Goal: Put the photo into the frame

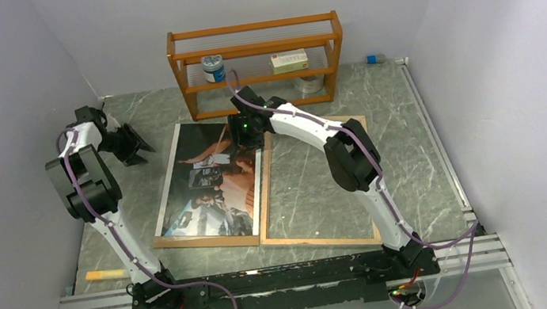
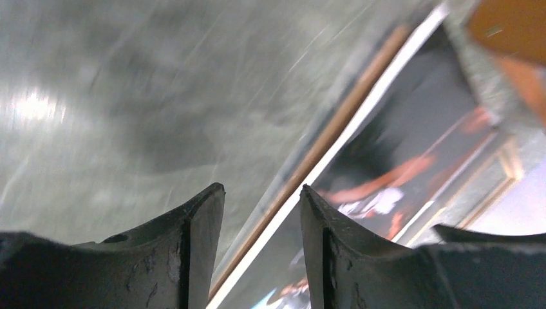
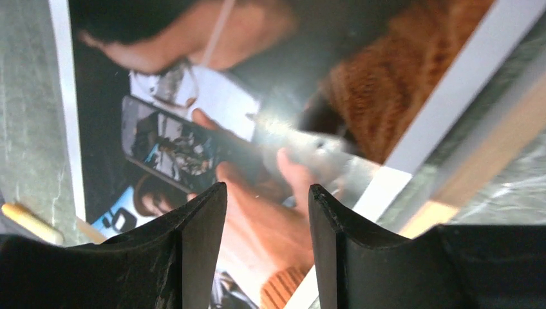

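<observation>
photo lies flat on the worktop, long axis running away from the arms, just left of the frame and right under the open, empty right end effector, while the left end effector, also open, hangs beside its far left corner.

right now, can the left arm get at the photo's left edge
Probably yes: the left gripper hangs open just beside the photo's left edge, with only bare table between them. The right gripper is over the photo's far right part, clear of that side.
</observation>
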Controlling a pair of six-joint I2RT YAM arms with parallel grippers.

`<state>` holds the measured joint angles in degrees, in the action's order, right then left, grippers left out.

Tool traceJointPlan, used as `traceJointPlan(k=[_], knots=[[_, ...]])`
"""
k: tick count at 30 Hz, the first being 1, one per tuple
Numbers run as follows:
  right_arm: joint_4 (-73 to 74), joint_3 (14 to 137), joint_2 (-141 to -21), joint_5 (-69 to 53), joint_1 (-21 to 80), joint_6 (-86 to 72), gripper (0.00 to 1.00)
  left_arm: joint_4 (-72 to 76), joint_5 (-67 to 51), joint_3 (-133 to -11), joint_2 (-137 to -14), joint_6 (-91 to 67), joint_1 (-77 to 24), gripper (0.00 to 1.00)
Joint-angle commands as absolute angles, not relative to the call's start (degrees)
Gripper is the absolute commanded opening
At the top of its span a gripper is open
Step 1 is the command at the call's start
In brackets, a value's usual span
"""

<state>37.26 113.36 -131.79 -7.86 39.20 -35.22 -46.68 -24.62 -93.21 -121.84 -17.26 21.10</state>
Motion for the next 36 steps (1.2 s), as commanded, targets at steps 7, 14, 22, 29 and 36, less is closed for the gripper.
traceJointPlan(k=[7, 14, 22, 29, 36], knots=[[39.2, 118.8, -134.7, -5.6, 42.4, -30.9, 0.62, -29.1, -46.2, -102.2, -132.7, -24.0, 21.2, 0.54], [41.8, 124.1, -138.8, 11.4, 47.1, -17.1, 0.79, -29.4, -48.1, -103.2, -136.6, -21.3, 21.2, 0.55], [38.2, 120.2, -139.5, 14.0, 51.5, -7.9, 0.89, -30.1, -49.4, -100.9, -139.4, -21.4, 21.2, 0.56], [39.4, 121.2, -142.9, 8.9, 51.8, -4.9, 0.89, -34.9, -51.7, -101.1, -142.0, -19.0, 21.0, 0.58], [43.2, 123.9, -147.9, 5.5, 51.7, -2.9, 0.88, -39.1, -57.4, -105.2, -146.9, -19.2, 21.0, 0.58]])
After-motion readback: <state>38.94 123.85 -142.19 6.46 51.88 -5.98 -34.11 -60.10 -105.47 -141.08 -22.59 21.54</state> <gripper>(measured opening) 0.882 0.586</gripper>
